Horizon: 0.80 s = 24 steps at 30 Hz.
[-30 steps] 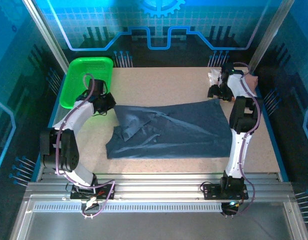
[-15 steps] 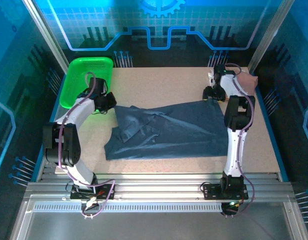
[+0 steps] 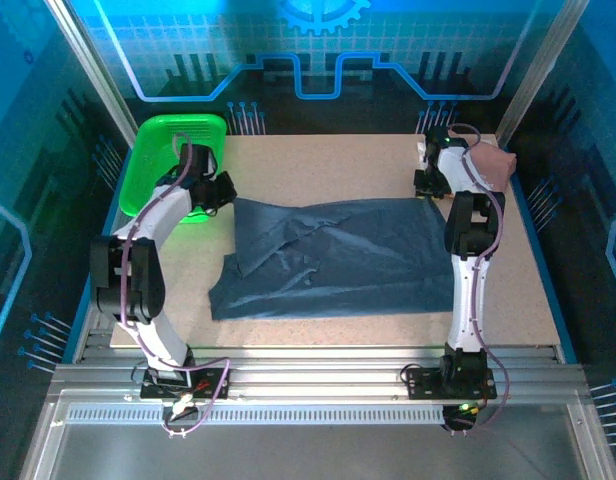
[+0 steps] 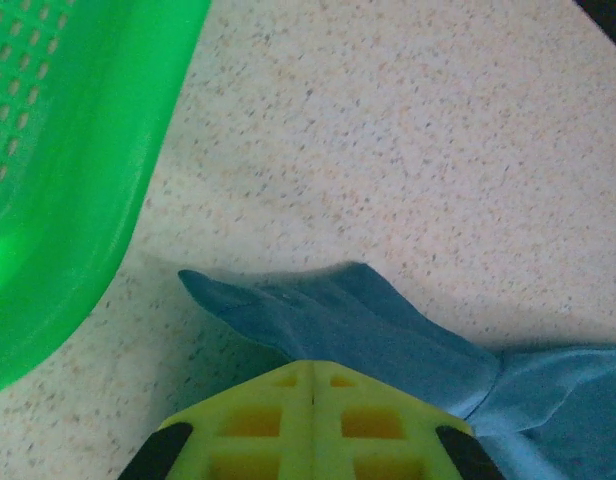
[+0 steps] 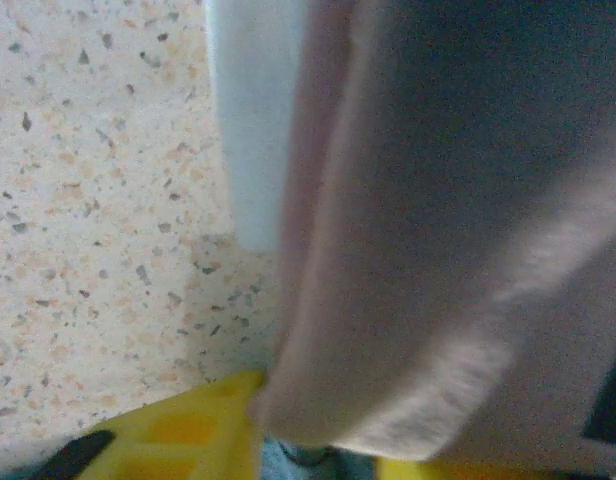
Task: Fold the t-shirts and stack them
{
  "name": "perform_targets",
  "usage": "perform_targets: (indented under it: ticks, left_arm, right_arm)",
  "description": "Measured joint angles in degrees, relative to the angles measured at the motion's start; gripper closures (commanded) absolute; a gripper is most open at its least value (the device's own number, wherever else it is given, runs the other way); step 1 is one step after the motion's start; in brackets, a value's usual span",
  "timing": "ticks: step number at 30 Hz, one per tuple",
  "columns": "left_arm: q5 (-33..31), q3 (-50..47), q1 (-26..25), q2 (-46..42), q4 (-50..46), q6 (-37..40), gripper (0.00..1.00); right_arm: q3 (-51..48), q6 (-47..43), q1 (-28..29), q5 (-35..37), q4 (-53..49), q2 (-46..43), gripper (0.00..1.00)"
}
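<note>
The dark slate-blue t-shirt [image 3: 348, 260] lies spread across the middle of the table, with a fold near its left side. My left gripper [image 3: 216, 190] is at its far left corner, beside the basket. In the left wrist view that gripper [image 4: 313, 375] is shut, and a tongue of blue cloth [image 4: 358, 320] comes out from it. My right gripper [image 3: 425, 185] is at the shirt's far right corner. The pink t-shirt [image 3: 491, 162] is bunched just right of it. In the right wrist view pink cloth [image 5: 438, 250] drapes over my gripper [image 5: 318, 455], and blue cloth [image 5: 298, 462] sits between the fingers.
The bright green mesh basket [image 3: 173, 150] stands at the table's far left corner, and its wall [image 4: 68, 150] is close to my left gripper. A pale white piece [image 5: 253, 100] lies against the pink cloth. Bare speckled tabletop [image 3: 318, 170] stretches behind the blue shirt.
My left gripper has pulled the shirt's corner back and slightly right. My right gripper has shifted slightly back-left and its jaws have closed in. The far edge of the shirt is stretched straighter.
</note>
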Motion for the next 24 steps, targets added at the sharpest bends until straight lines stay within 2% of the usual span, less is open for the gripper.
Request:
perform_targets:
  ticks: [11, 24]
  left_arm:
    - [1.81, 7.1, 0.0, 4.87, 0.85, 1.31, 1.0]
    - [3.54, 12.9, -0.02, 9.07, 0.9, 5.99, 1.0]
  right_arm:
    - [-3.5, 1.01, 0.02, 0.04, 3.96, -2.56, 0.9]
    - [-4.98, 0.94, -0.5, -3.23, 6.43, -4.85, 0.82]
